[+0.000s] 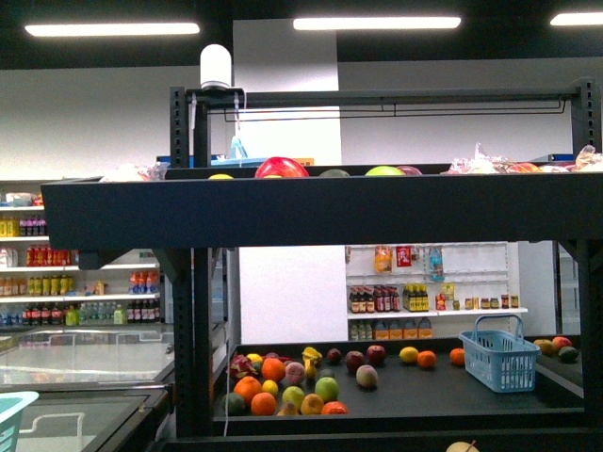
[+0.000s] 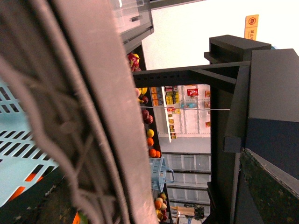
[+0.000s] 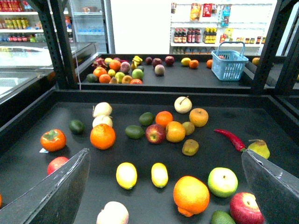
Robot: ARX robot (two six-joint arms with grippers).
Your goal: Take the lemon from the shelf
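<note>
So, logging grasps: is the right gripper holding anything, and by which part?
Nothing. The right gripper is open and empty; the lemons lie loose on the shelf.

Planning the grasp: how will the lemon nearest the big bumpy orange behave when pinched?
The lemon looks oval and lies free on the flat shelf deck, so a nudge probably rolls it. Its rind seems glossy, so possibly slippery but firm.
</note>
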